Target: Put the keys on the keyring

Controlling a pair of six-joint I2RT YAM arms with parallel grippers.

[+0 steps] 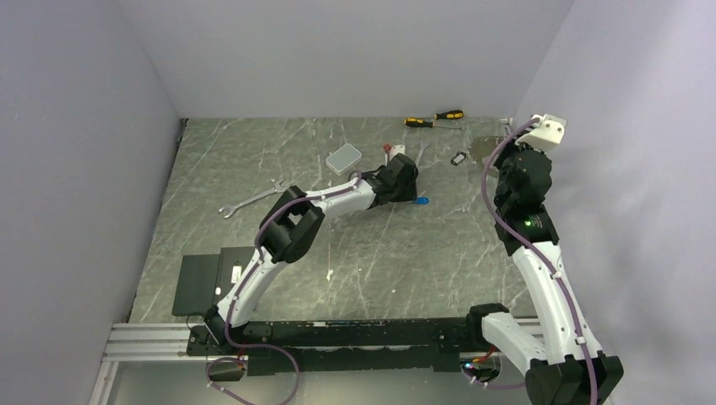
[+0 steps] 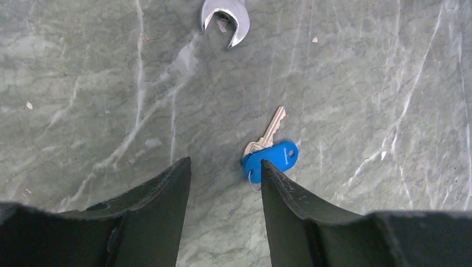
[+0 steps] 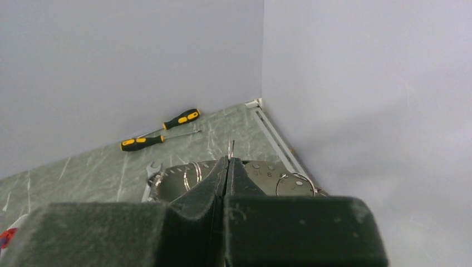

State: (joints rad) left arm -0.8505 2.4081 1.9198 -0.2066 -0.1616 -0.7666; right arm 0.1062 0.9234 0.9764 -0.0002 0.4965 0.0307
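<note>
A blue-headed key (image 2: 271,157) lies flat on the marble table, touching the tip of my left gripper's right finger; it also shows in the top view (image 1: 421,201). My left gripper (image 2: 225,164) is open, low over the table and empty. A black tag hangs from the keyring at my right gripper. No green key is in view. My right gripper (image 3: 228,161) is shut on a thin metal wire ring (image 3: 232,147) seen edge-on. The oval keyring (image 3: 167,173) with dotted links sits just past its fingertips, with two small rings on it. I cannot tell whether the held ring joins it.
Two yellow-and-black screwdrivers (image 1: 435,118) lie at the back wall. A grey box (image 1: 344,157) and a small red-and-white object (image 1: 393,150) sit behind the left gripper. A wrench lies at left, and one wrench head (image 2: 225,16) is ahead of the left gripper. The right wall is close.
</note>
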